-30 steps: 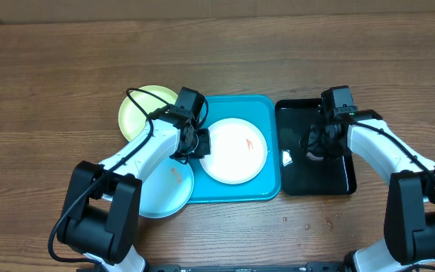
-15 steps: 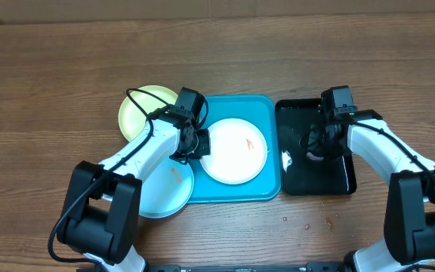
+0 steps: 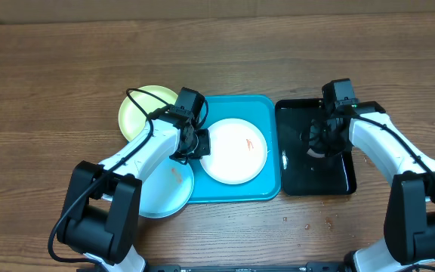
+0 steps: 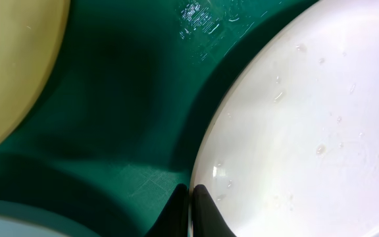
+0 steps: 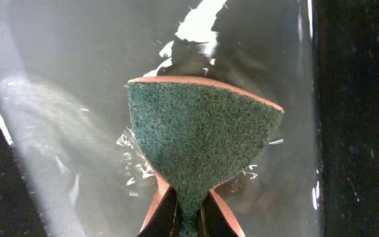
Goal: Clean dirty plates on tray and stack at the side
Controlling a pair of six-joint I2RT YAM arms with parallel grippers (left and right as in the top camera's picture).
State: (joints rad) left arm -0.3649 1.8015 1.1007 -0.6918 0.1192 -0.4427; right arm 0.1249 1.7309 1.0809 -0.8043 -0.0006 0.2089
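Observation:
The white plate [image 3: 235, 151] with an orange-red smear lies on the turquoise tray [image 3: 272, 185]. My left gripper [image 3: 193, 145] is shut on the white plate's left rim; in the left wrist view the fingers [image 4: 191, 209] pinch the rim of the white plate [image 4: 308, 118] above the tray [image 4: 117, 99]. The lime green plate [image 3: 140, 109] lies left of the tray, and the light blue plate [image 3: 161, 193] with a smear lies at the tray's lower left. My right gripper [image 3: 322, 140] is shut on a green and orange sponge [image 5: 199, 141] over the black tray [image 3: 316, 177].
The glossy black tray holds shallow water [image 5: 58, 118]. A small white glint shows at its left edge. Small crumbs [image 3: 306, 225] dot the wooden table [image 3: 51, 75] in front of it.
The right arm has risen slightly over the black tray with the sponge. The left arm and the plates have not moved.

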